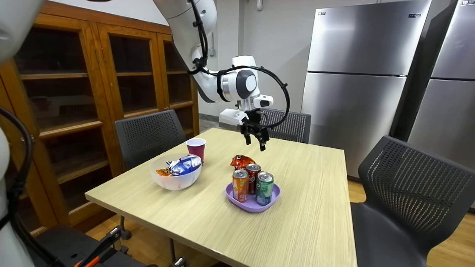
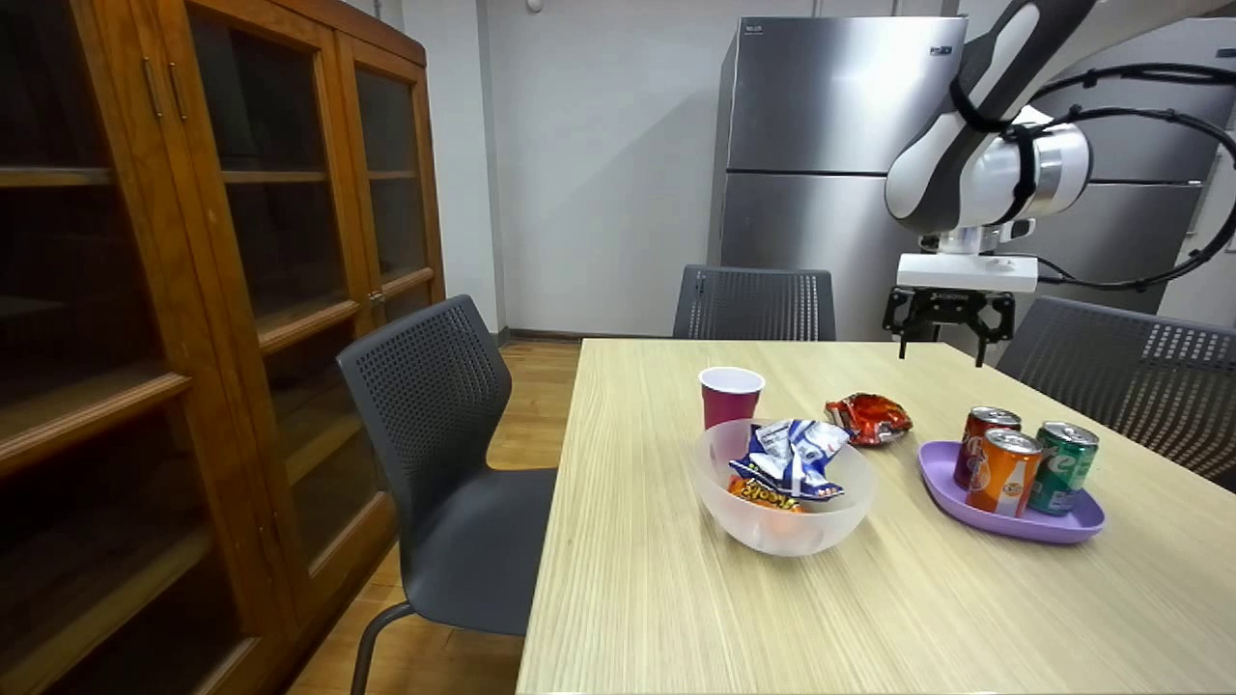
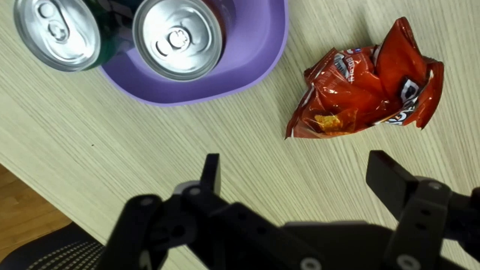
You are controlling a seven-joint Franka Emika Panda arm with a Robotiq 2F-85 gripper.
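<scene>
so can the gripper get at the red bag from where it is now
Probably yes: the gripper is open, nothing visible blocks the way, and the red bag lies apart from the purple tray.

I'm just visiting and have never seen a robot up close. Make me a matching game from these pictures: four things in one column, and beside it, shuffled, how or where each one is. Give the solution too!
Things
1. Tray
2. Red bag
3. Bowl
4. Hand

Places or states
A. Holding a blue bag and an orange packet
B. Open, with nothing in its grip, above the table
C. Purple, with three cans standing on it
D. Crumpled, lying directly on the table

Right pairs: 1-C, 2-D, 3-A, 4-B
</scene>
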